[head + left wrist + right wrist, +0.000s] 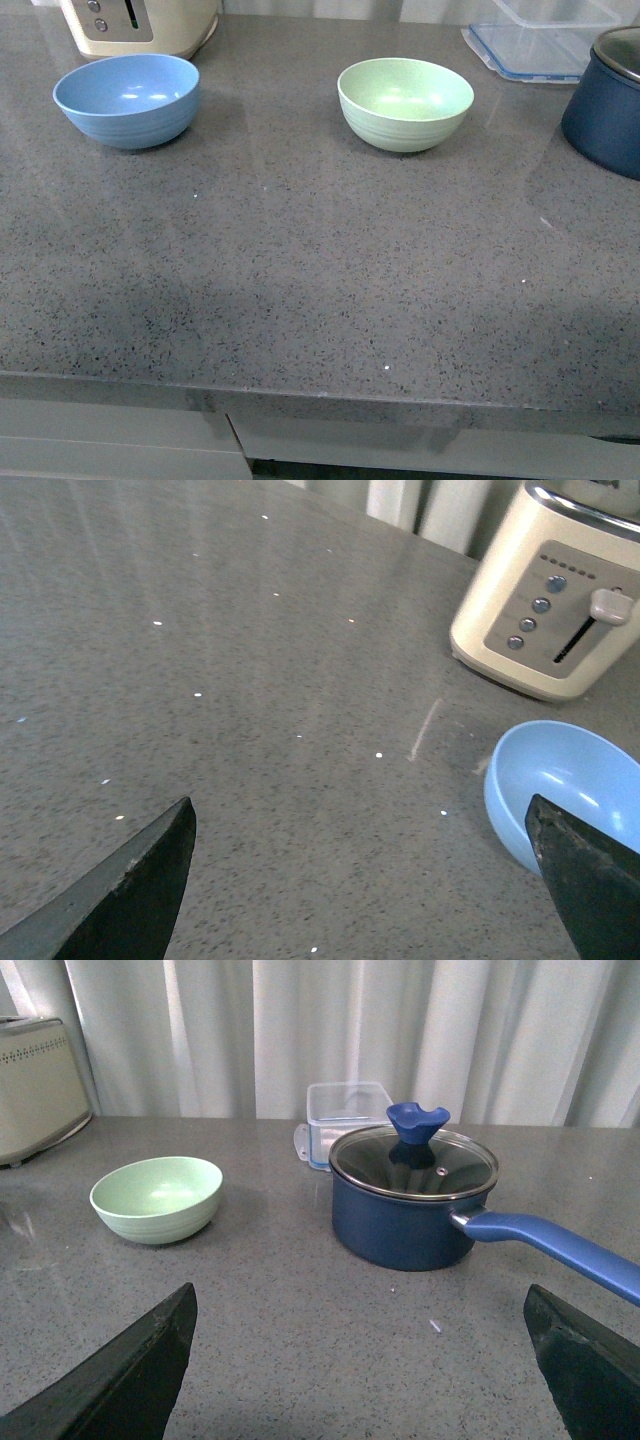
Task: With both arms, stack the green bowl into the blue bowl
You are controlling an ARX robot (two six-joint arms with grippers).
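The green bowl [405, 102] stands upright and empty at the back middle of the grey counter; the right wrist view also shows the green bowl [156, 1198], well beyond the fingers. The blue bowl [127, 98] sits upright and empty at the back left. In the left wrist view the blue bowl [565, 790] lies just past one fingertip [585, 880]. My left gripper [362, 880] is open over bare counter. My right gripper [362, 1365] is open too, nothing between its fingers. Neither arm appears in the front view.
A cream toaster [140, 25] stands behind the blue bowl. A dark navy pot [610, 100] with a glass lid and long handle [555, 1245] sits at the back right. A clear plastic container [545, 40] lies behind it. The counter's front edge [320, 395] runs across the foreground.
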